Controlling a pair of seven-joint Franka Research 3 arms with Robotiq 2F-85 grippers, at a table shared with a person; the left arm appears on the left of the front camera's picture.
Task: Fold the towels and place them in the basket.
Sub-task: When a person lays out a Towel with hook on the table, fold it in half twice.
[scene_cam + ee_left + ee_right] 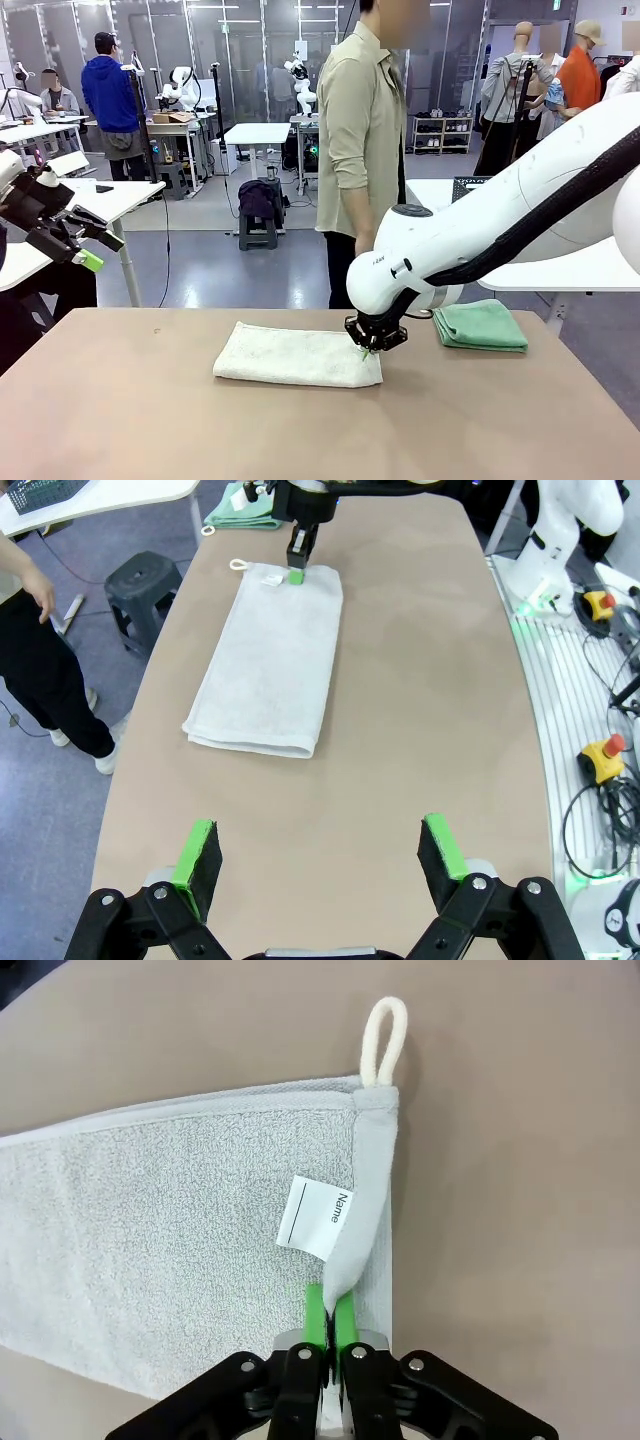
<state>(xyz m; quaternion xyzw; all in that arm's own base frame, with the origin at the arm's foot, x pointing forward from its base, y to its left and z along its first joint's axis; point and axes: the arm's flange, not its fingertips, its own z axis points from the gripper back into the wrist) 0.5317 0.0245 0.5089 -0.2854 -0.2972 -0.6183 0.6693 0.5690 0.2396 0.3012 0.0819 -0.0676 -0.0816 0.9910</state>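
You are looking at a brown table (150,420) with a cream towel (297,356) lying folded in a long strip at the lower centre of the front view. The right gripper (367,348) is reaching down at the strip's right end, and in its own wrist view it (330,1320) is pinching the towel's hem tight between its green pads, low in the frame, just below a white name label (315,1215). A cream loop (382,1040) is sticking out from the towel's corner at the top. A green towel (481,325) is lying folded right of centre, near the table's far edge. The left gripper (318,855) is hanging over bare table along the bottom of its wrist view, jaws standing wide and holding nothing. The basket (40,492) is sitting on a white side table at that view's upper left.
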